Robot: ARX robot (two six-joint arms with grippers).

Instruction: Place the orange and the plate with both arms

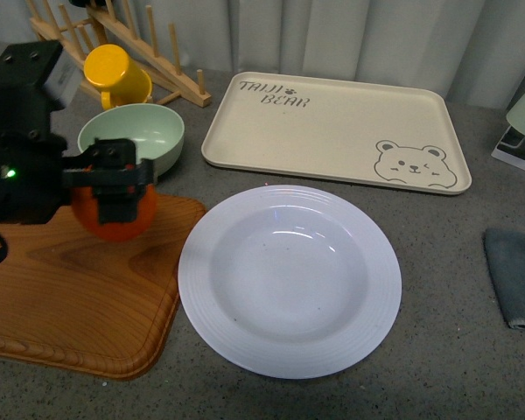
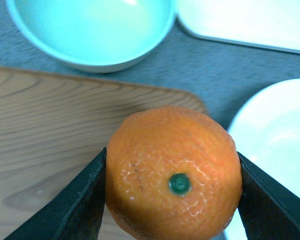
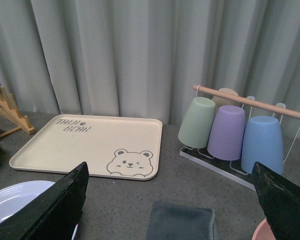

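Left gripper (image 1: pixel 112 194) clamped on orange (image 2: pixel 173 150), over wooden board (image 1: pixel 70 289), just beside empty plate (image 1: pixel 289 280). Right gripper (image 3: pixel 170 172) spread wide, holding nothing. Step: orange carry. Next, likely: shift over plate centre, lower, release.

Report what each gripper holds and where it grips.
Left gripper holds the orange, jaws pressed on its two opposite sides. Right gripper holds nothing; jaws open.

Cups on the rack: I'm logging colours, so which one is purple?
The purple cup is the middle of the three in front, between the green cup and the blue cup. A beige cup peeks from behind.
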